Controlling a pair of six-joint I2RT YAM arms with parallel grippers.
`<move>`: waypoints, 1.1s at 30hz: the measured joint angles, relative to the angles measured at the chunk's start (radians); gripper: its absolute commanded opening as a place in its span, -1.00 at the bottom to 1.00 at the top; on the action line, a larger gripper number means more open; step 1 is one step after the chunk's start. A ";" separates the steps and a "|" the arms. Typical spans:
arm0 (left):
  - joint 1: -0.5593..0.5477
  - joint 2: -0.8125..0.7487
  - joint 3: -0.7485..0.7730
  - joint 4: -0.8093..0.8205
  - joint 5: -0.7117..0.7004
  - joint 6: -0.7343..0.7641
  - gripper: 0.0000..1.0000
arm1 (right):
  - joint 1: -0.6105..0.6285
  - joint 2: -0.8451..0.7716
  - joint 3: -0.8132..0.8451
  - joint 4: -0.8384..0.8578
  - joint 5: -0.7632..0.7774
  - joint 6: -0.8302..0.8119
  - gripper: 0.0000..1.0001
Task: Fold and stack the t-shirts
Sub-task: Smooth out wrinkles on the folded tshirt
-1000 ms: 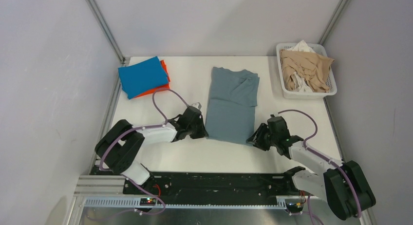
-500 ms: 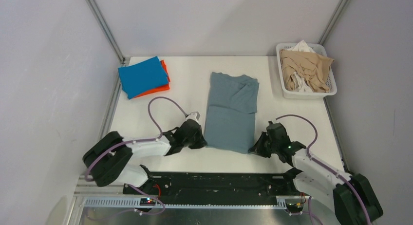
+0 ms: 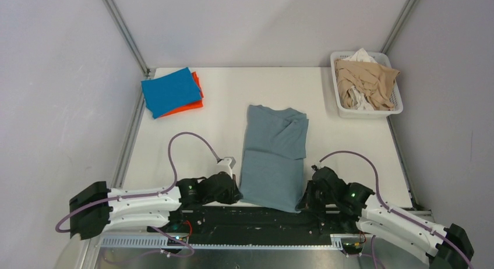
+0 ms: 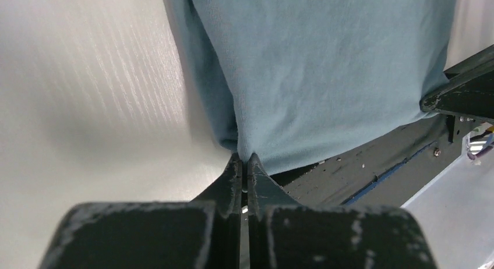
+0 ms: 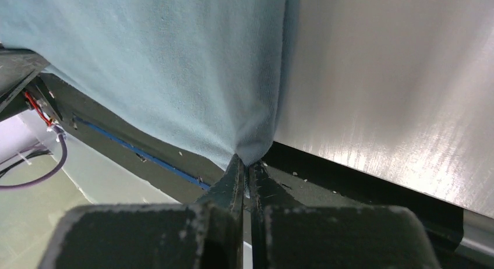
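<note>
The grey-blue t-shirt (image 3: 274, 155) lies folded into a long strip down the middle of the table, its near end hanging over the front edge. My left gripper (image 3: 236, 194) is shut on its near left corner (image 4: 244, 147). My right gripper (image 3: 303, 200) is shut on its near right corner (image 5: 250, 149). The bright blue t-shirt (image 3: 170, 91) lies folded on the orange t-shirt (image 3: 195, 103) at the far left.
A white slatted basket (image 3: 397, 106) with beige and white garments stands at the far right. The black base rail (image 3: 262, 219) runs under the table's front edge. Metal frame posts stand at the back corners.
Both grippers have pulled back toward the near edge, dragging the grey-blue t-shirt with them. Its near end now hangs over the table's front edge.
</note>
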 measured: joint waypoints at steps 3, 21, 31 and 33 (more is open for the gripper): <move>0.000 -0.032 0.000 -0.013 -0.015 0.002 -1.00 | 0.014 0.000 0.017 -0.026 0.030 0.017 -1.00; 0.227 0.072 0.428 -0.061 -0.122 0.273 -1.00 | -0.413 0.212 0.476 -0.141 0.027 -0.280 -1.00; 0.425 0.316 0.692 -0.058 -0.034 0.398 -1.00 | -0.669 0.428 0.640 -0.023 -0.156 -0.407 -1.00; 0.448 0.367 0.752 -0.061 -0.015 0.420 -1.00 | -0.706 0.473 0.649 0.008 -0.195 -0.417 -1.00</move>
